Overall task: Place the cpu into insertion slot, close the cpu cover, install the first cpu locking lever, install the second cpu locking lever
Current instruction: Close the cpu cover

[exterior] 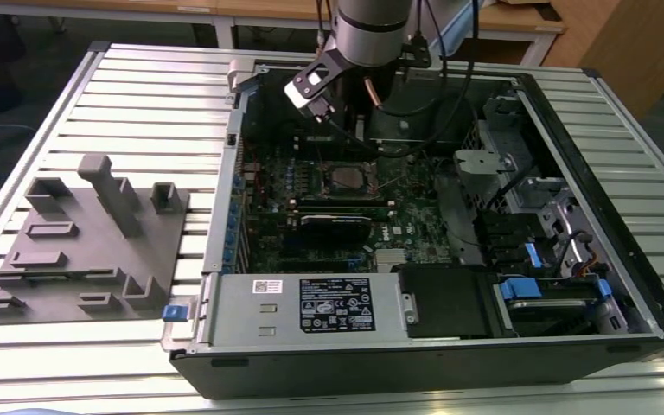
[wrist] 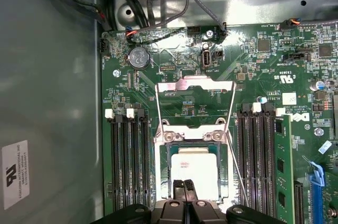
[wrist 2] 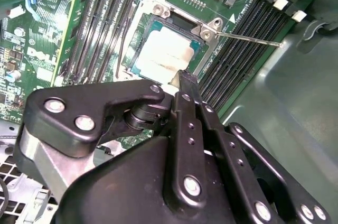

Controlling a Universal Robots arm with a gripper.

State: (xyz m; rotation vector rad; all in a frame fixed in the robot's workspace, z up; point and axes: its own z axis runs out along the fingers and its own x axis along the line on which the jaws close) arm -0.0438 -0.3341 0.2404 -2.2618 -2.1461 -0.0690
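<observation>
Cpu (wrist: pixel 196 168) in socket (wrist: pixel 169 155), w/ closed gripper (wrist: pixel 185 184) at its edge

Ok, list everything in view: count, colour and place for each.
table: one, silver slatted, under everything
computer case: one, black, open on the table
fixture block: one, grey, exterior view's left of the case
motherboard: one, green, inside the case
power supply: one, silver, inside the case
cpu: one, silver-grey, in the socket
cpu cover: one, silvery, swung open off the socket
locking levers: two, silver wire, angled out from the socket
arm: one, silver-grey, above the case
gripper: one, black, shut, tips at the cpu's edge
</observation>
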